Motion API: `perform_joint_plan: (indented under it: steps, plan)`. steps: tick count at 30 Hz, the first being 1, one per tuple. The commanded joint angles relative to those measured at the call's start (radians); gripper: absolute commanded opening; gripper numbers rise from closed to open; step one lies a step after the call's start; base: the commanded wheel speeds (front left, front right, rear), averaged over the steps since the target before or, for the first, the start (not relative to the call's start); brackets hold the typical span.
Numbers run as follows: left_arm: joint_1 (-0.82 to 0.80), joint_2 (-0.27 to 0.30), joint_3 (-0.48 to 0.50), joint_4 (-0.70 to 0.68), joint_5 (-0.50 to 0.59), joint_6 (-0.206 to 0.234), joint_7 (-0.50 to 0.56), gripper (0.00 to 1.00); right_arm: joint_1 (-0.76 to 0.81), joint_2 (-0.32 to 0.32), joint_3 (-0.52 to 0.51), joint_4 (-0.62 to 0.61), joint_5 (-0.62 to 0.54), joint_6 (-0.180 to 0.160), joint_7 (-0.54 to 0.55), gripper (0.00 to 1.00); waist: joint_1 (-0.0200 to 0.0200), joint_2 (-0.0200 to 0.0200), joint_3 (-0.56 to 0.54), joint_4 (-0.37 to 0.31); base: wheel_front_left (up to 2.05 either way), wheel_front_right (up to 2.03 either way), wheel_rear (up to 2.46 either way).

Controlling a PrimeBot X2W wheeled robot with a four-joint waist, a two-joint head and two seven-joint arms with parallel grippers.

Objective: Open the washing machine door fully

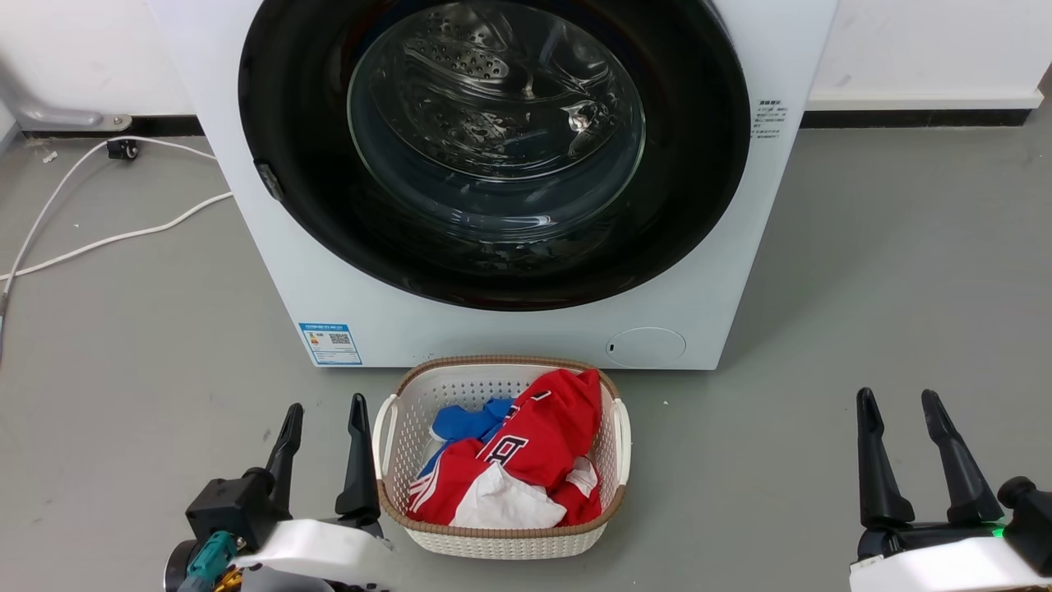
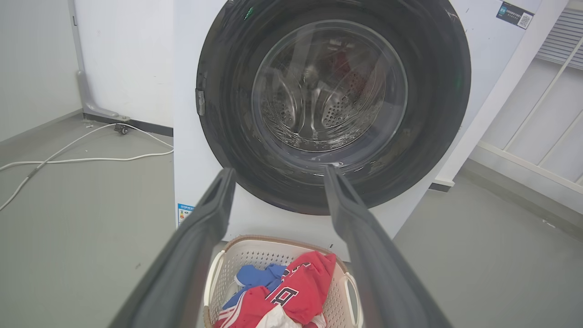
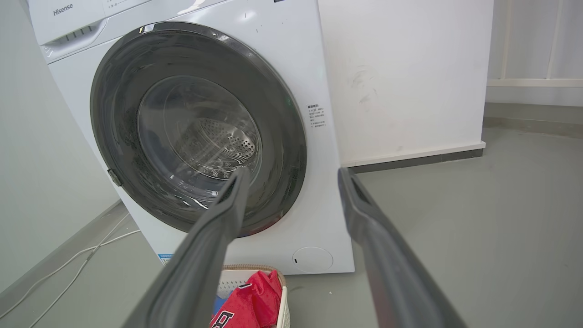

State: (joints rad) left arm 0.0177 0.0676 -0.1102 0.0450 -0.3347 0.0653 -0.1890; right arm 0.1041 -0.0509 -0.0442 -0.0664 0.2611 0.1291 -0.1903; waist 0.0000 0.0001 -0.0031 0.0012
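Your left gripper [image 1: 326, 404] and right gripper [image 1: 897, 395] both sit released, holding nothing. The door [image 1: 493, 156] is closed flush on the washing machine [image 1: 493, 337], well ahead of both jaw pairs; laundry basket [image 1: 501, 362] between them.

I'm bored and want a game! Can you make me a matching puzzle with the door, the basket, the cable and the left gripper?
Things:
1. door
2. basket
3. cable
4. left gripper

What fits:
A. open, holding nothing
B. shut
C. has clothes inside
D. white and winding

Pairs: 1-B, 2-C, 3-D, 4-A.
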Motion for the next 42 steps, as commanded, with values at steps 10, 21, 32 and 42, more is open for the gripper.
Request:
perform_joint_plan:
  steps: [10, 21, 32, 42]
  plan:
    - [0.015, -0.008, 0.007, -0.019, 0.081, -0.008, -0.029, 1.00, 0.016, 0.000, -0.006, -0.030, -0.072, 0.002, -0.030, 1.00, 0.0000, -0.0001, 0.002, 0.004, 0.00, 0.00, 0.00]
    - [0.030, -0.014, 0.012, -0.010, 0.161, -0.016, -0.051, 1.00, 0.031, 0.001, -0.004, -0.044, -0.132, 0.002, -0.051, 1.00, 0.0000, -0.0001, 0.000, 0.002, 0.00, 0.00, 0.00]
    - [0.041, -0.017, 0.015, 0.009, 0.228, -0.011, -0.073, 1.00, 0.046, 0.001, -0.006, -0.045, -0.165, 0.002, -0.070, 1.00, 0.0000, -0.0001, -0.002, 0.005, 0.00, 0.00, 0.00]
    - [0.044, -0.017, 0.011, 0.027, 0.226, -0.004, -0.077, 1.00, 0.052, 0.001, -0.009, -0.024, -0.142, 0.001, -0.075, 1.00, 0.0000, -0.0001, -0.005, 0.004, 0.00, 0.00, 0.00]
